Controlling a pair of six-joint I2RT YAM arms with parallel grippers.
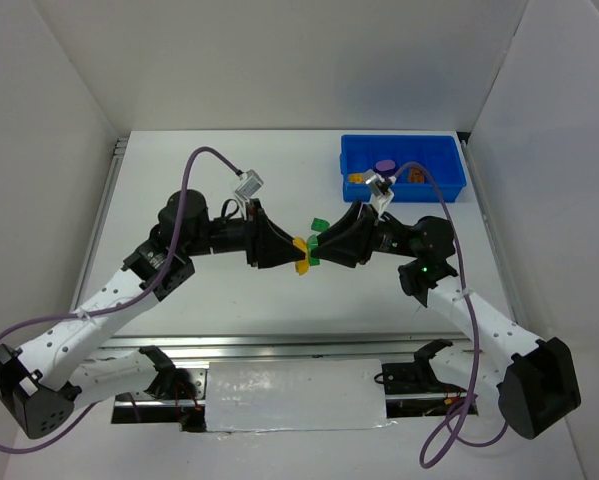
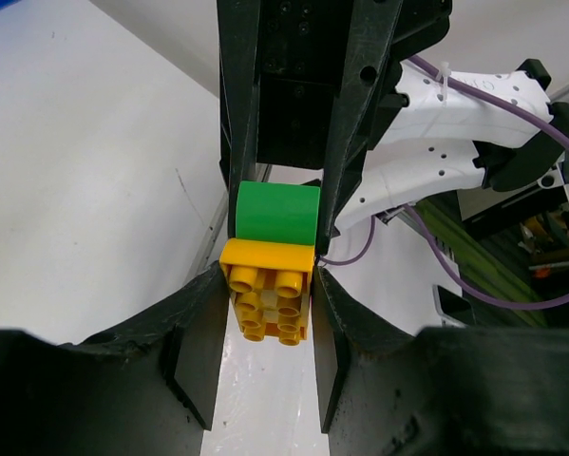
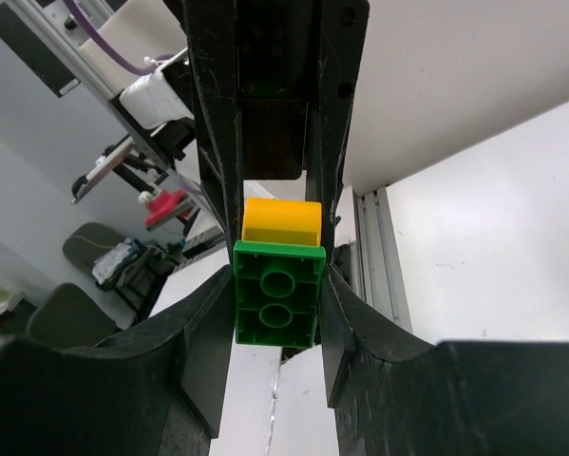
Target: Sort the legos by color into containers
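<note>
A yellow brick and a green brick are joined together and held in the air over the middle of the table. My left gripper is shut on the yellow brick. My right gripper is shut on the green brick, with the yellow brick beyond it. The two grippers meet tip to tip, the left gripper facing the right gripper. The blue tray at the far right holds a round purple brick, a brown-orange brick and a yellow brick.
White walls enclose the table on the left, back and right. A metal rail runs along the near edge by the arm bases. Purple cables loop above both arms.
</note>
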